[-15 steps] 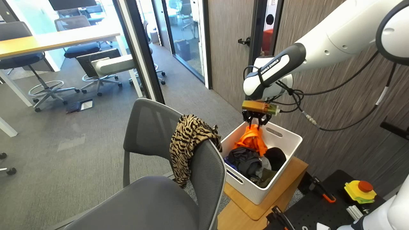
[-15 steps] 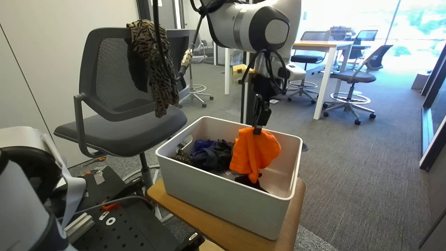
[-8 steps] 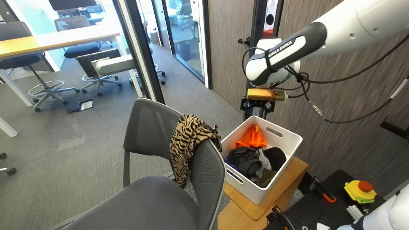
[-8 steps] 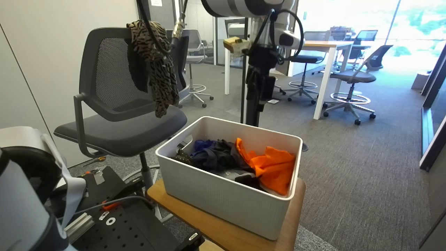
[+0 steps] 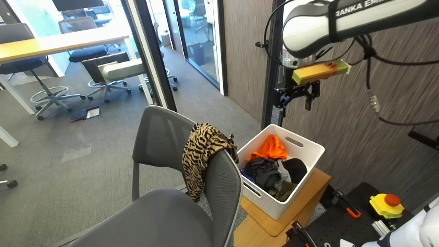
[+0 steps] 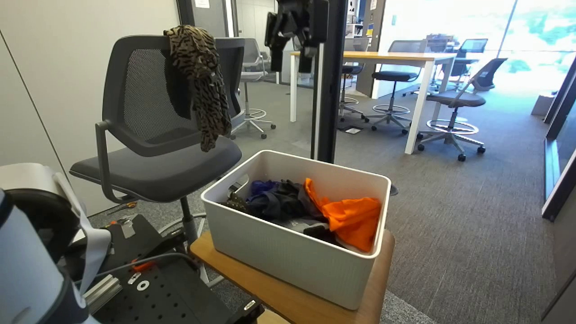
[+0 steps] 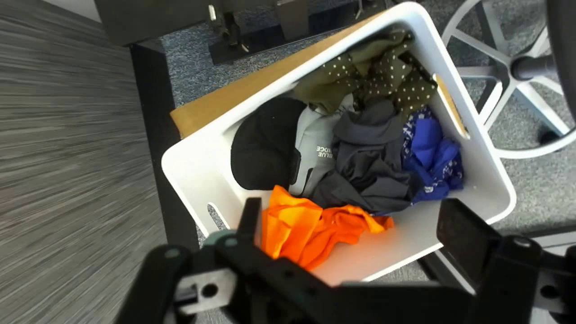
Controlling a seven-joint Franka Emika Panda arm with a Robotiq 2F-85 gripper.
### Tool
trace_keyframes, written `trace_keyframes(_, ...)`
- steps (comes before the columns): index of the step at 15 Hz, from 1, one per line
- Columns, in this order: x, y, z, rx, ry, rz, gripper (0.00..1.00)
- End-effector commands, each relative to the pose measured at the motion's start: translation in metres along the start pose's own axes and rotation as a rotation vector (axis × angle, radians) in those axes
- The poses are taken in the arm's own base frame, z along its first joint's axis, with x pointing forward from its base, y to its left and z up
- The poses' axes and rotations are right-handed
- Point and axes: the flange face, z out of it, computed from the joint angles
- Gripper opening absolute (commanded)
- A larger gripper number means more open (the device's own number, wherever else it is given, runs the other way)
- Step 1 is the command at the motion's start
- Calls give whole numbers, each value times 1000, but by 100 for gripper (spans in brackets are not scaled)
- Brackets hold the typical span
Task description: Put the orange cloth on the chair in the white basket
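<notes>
The orange cloth point(image 7: 306, 229) lies crumpled inside the white basket point(image 6: 288, 252), at one end against its wall and beside dark clothes, as both exterior views also show. My gripper point(image 5: 295, 109) hangs well above the basket, clear of the cloth. In the wrist view the gripper point(image 7: 351, 204) is wide open, its fingers far apart and nothing held between them. The grey chair point(image 5: 151, 219) stands beside the basket; no orange cloth shows on it.
Over the chair's backrest hangs a leopard-print cloth point(image 5: 202, 154). The basket also holds a black cap point(image 7: 265, 144), dark clothes point(image 7: 373, 157) and a blue cloth point(image 7: 432, 153). It rests on a wooden stool point(image 5: 271, 226). A wood-panelled wall point(image 5: 360, 137) rises behind the arm.
A second ago the gripper was shut on the orange cloth over the basket. It has since opened, the cloth has dropped inside, and the arm has risen away.
</notes>
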Motion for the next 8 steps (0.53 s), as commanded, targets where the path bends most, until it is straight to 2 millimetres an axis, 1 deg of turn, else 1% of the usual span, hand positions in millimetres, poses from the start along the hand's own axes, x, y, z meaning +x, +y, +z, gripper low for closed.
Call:
trace_keyframes(1,-59,4,-30,-49,70,-162,100)
trace_keyframes(3,-78,12,-35,-40,102,-239,100)
trace_keyframes(5,-89,22,-30,-33,140,-303,100)
trace_keyframes(8,-109,34,-16,-14,169,-356,100)
